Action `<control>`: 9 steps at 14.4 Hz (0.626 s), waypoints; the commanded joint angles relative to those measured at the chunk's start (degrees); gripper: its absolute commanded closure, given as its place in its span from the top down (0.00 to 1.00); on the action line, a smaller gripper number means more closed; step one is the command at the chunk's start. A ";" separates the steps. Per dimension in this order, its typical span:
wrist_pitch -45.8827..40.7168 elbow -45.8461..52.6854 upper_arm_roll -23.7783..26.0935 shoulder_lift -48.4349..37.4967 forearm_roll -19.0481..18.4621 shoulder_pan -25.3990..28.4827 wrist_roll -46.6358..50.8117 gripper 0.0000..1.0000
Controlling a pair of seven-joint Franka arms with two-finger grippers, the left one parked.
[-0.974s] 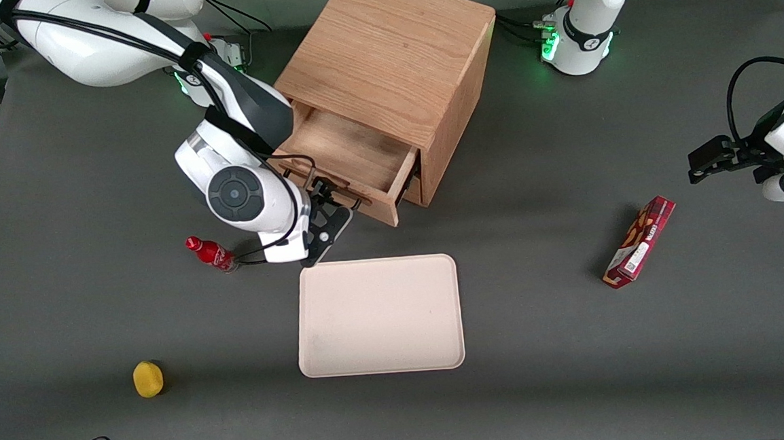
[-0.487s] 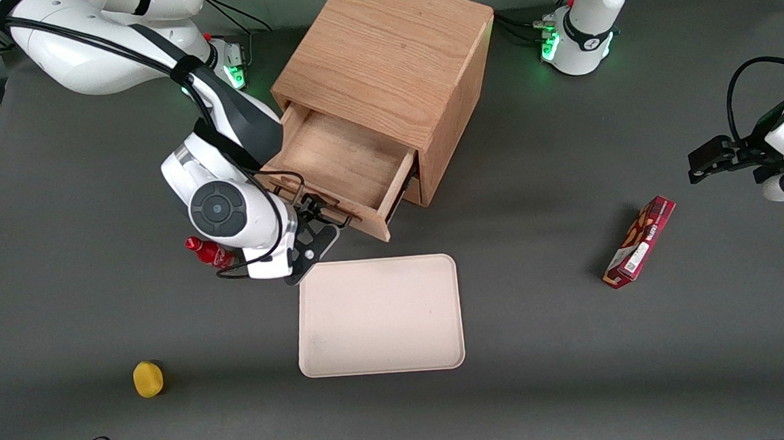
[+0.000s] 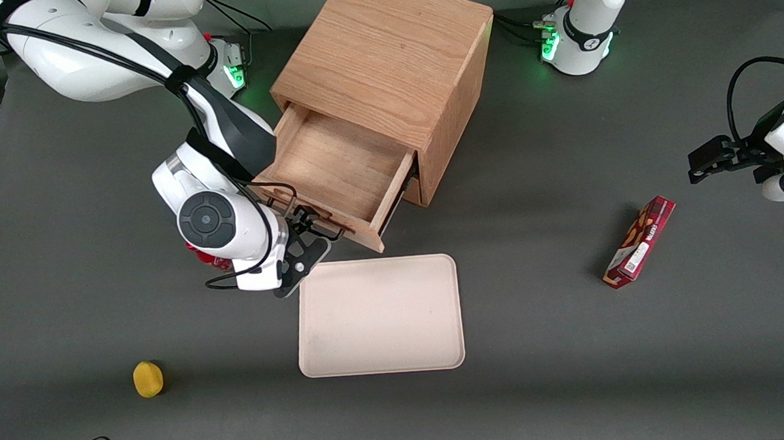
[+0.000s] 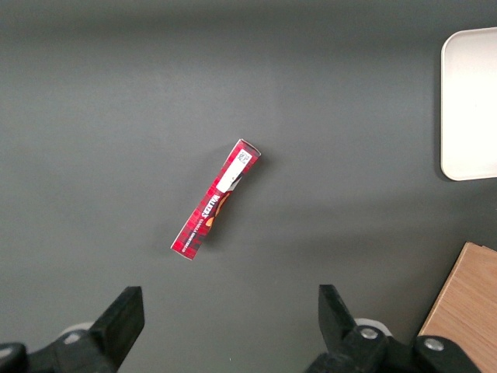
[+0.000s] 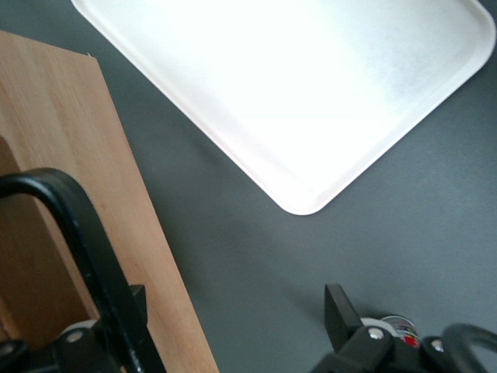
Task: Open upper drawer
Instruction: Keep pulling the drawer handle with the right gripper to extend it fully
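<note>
The upper drawer [image 3: 335, 172] of the wooden cabinet [image 3: 381, 50] stands pulled well out, and its inside is bare wood. My right gripper [image 3: 306, 233] is at the drawer's front, at its black bar handle [image 3: 294, 211]. In the right wrist view the gripper [image 5: 237, 307] is open. One finger [image 5: 133, 305] sits against the handle [image 5: 85, 241] and the oak front [image 5: 93, 179]. The other finger [image 5: 338, 311] stands well apart over the table. The bottom drawer is hidden under the upper one.
A cream tray [image 3: 379, 315] lies just nearer the front camera than the drawer, also seen in the right wrist view [image 5: 295, 85]. A red bottle [image 3: 207, 258] stands half hidden under my arm. A yellow object [image 3: 148, 378] and a red box [image 3: 640, 241] lie farther off.
The drawer has slid farther out of the cabinet. My gripper has moved with its handle toward the front camera, and my arm now covers most of the red bottle.
</note>
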 commanded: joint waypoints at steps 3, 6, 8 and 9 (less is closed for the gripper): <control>0.55 1.02 -1.14 3.11 -6.37 -0.26 -1.15 1.00; 0.99 1.19 -2.36 3.12 -6.72 -0.79 -2.03 1.00; 1.61 1.19 -3.50 3.29 -6.72 -0.79 -3.35 1.00; 1.70 1.19 -3.95 3.29 -6.90 -0.79 -3.79 1.00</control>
